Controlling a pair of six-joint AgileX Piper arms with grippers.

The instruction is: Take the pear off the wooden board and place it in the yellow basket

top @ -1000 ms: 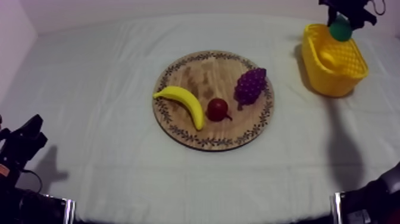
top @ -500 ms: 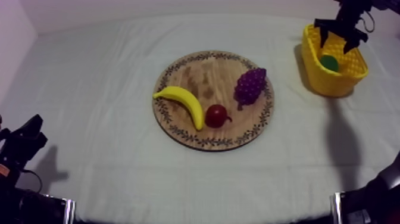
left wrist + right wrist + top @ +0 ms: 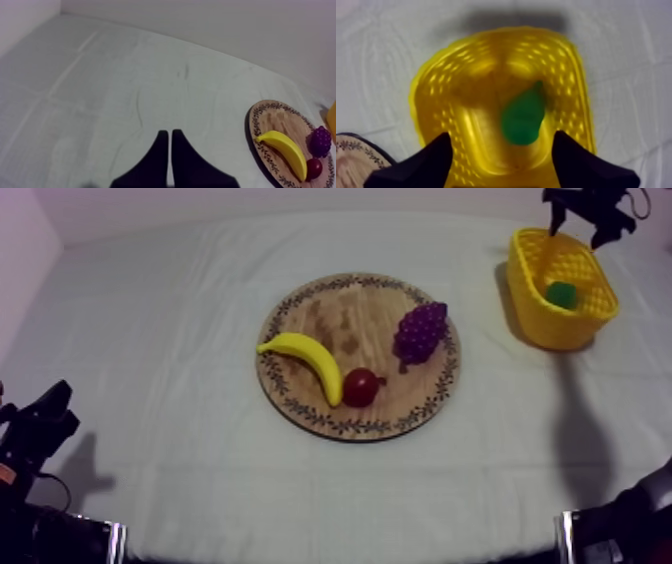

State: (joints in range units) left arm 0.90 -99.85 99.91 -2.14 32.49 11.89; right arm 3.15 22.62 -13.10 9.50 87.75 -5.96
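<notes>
It looks like a robot lab's test stand rather than a home. A bench (image 3: 150, 338) draped in plain grey-white cloth stands against bare pale walls (image 3: 300, 200). A black left arm (image 3: 35, 438) and right arm (image 3: 630, 518) flank its near edge. On the cloth are toy fruit (image 3: 305, 356) on a board (image 3: 335, 308) and, far right, a yellow basket (image 3: 528, 298).

Bare cloth (image 3: 150, 318) lies wide around the wooden board (image 3: 340, 313); the yellow basket (image 3: 535, 313), open above, walls in the pear (image 3: 562, 294).
</notes>
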